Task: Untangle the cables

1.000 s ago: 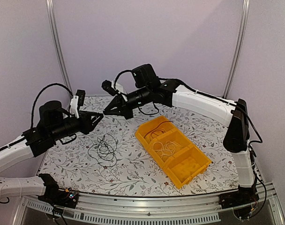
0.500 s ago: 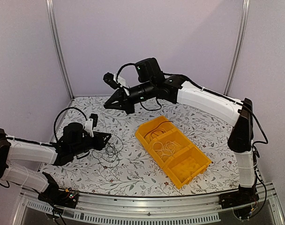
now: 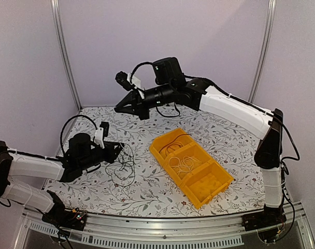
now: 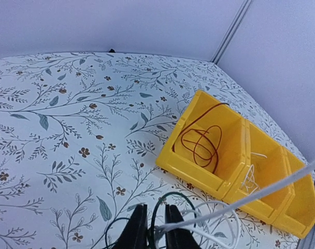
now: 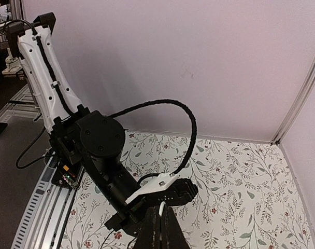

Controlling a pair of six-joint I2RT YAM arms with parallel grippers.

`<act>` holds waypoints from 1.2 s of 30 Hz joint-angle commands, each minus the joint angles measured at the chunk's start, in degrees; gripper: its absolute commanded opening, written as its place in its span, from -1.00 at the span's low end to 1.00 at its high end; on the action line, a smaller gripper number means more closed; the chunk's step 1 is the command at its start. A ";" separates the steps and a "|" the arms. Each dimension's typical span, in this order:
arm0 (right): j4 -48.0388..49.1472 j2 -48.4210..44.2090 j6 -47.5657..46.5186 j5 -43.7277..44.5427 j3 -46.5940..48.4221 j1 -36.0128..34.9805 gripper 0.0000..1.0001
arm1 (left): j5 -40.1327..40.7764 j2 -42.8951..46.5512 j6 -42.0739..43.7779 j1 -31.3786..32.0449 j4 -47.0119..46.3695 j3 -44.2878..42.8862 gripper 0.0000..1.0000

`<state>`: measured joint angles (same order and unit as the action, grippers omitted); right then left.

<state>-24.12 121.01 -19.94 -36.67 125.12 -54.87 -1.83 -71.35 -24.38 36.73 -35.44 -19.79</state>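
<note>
Left claw (image 4: 155,208): low over the table (image 4: 54,104), at the edge of the loose pile of black cables (image 3: 125,167). My fingers are drawn close, with a narrow gap between them. A dark loop and a taut white strand (image 4: 235,197) pass through that gap. I cannot tell whether I am pinching them. The strand runs off the right edge of my left wrist view, and its far end is not visible.

Right claw (image 3: 118,109): raised high above the table, over the left claw and pointing nearly level, to the left. My fingers are pressed together, and a short bit of white cable (image 5: 160,207) is nipped at the tips.

Yellow bin (image 4: 183,163): on the table to the right of the pile, apart from it. A reddish-brown cable (image 4: 201,142) lies coiled in its far end compartment. White coils (image 3: 183,165) lie in the middle compartment.

The black pile lies in loose overlapping loops on the flowered surface, just beside my left fingers.
</note>
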 commanded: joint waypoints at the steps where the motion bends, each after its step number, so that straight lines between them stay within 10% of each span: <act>1: 2.62 -4.03 2.90 -1.04 6.11 -0.30 -1.00 | -0.14 -5.09 1.14 -0.08 -2.62 -0.27 -0.80; 20: 18.95 -13.01 8.06 11.95 18.46 1.21 -1.00 | 1.71 -25.17 1.69 -1.36 -2.73 -5.54 -0.68; 36: 29.10 -22.58 -23.40 30.07 19.25 3.78 -1.00 | 5.90 -25.53 -1.38 -3.86 7.24 -4.43 -0.51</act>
<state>1.63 101.69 -32.91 -13.02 144.11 -53.17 3.09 -96.36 -24.40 34.74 -33.95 -24.82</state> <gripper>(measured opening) 0.019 0.239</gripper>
